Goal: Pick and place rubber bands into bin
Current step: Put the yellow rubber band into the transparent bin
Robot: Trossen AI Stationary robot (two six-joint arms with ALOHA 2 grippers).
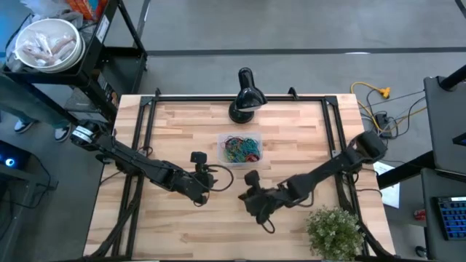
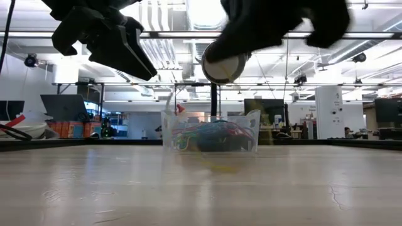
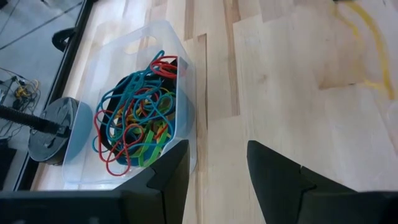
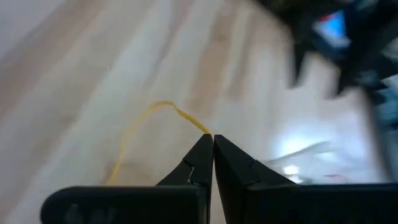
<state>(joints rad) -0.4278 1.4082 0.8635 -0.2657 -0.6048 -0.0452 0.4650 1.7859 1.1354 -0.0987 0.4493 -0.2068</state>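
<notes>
Table: pale wood-plank tabletop (image 1: 182,124), black frame.
Left arm: near-left; left gripper (image 3: 217,171) fingers spread, empty, just near of bin.
Right arm: near-right; right gripper (image 4: 212,155) fingers pressed together, pinching a thin yellow rubber band (image 4: 134,134) whose loop trails on the wood.
Bin: small clear plastic rectangular bin (image 1: 241,148), table centre, twd far edge.
Bands: tangled blue/red/green/yellow rubber bands (image 3: 137,121) inside bin.

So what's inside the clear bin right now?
The bin holds a tangled heap of rubber bands in blue, red, green, yellow and orange. Bands at the bottom of the heap are covered by those above.
</notes>
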